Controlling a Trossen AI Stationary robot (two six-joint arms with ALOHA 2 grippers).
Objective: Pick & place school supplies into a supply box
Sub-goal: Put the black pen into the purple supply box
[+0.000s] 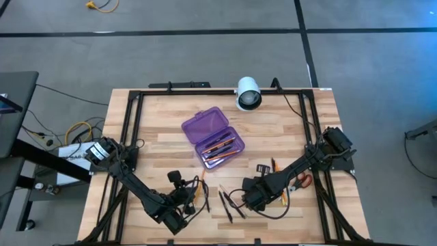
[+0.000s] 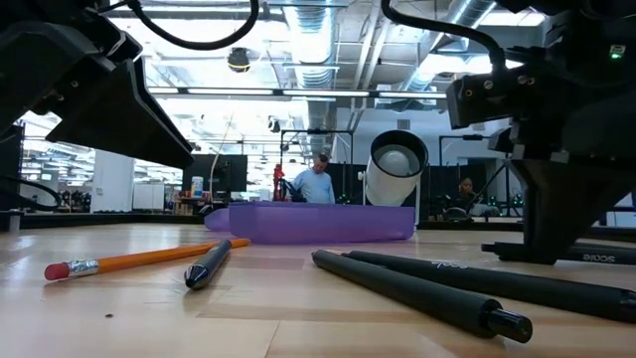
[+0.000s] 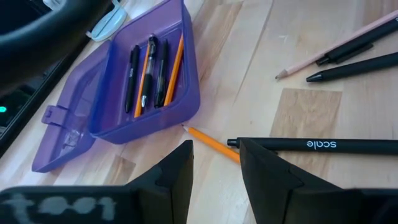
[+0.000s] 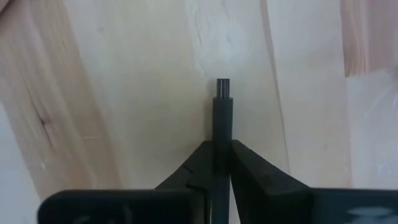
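The open purple supply box (image 1: pixel 213 137) lies mid-table with several pens and pencils in its tray (image 3: pixel 152 68). My left gripper (image 3: pixel 215 163) is open, low over the table near the front edge (image 1: pixel 186 202). An orange pencil (image 3: pixel 211 143) and a black pen (image 3: pixel 311 144) lie flat just beyond its fingertips. My right gripper (image 4: pixel 222 155) is shut on a black pen (image 4: pixel 223 115) right of the loose pens (image 1: pixel 227 203). Scissors with orange-red handles (image 1: pixel 301 181) lie under the right arm. My right gripper pinches the black pen's shaft (image 4: pixel 222 138) between its two fingers, a little back from the pen's narrow end (image 4: pixel 224 84). The fingers come from above and lie across the pen. The pen stays level, at or just above the wood; I cannot tell which.
A white cylindrical lamp (image 1: pixel 248 93) stands at the far edge behind the box. Two black pens (image 2: pixel 427 288), a pencil with a pink eraser (image 2: pixel 139 259) and another pen (image 2: pixel 209 264) lie on the near wood. A black frame rail (image 1: pixel 130 130) runs round the table.
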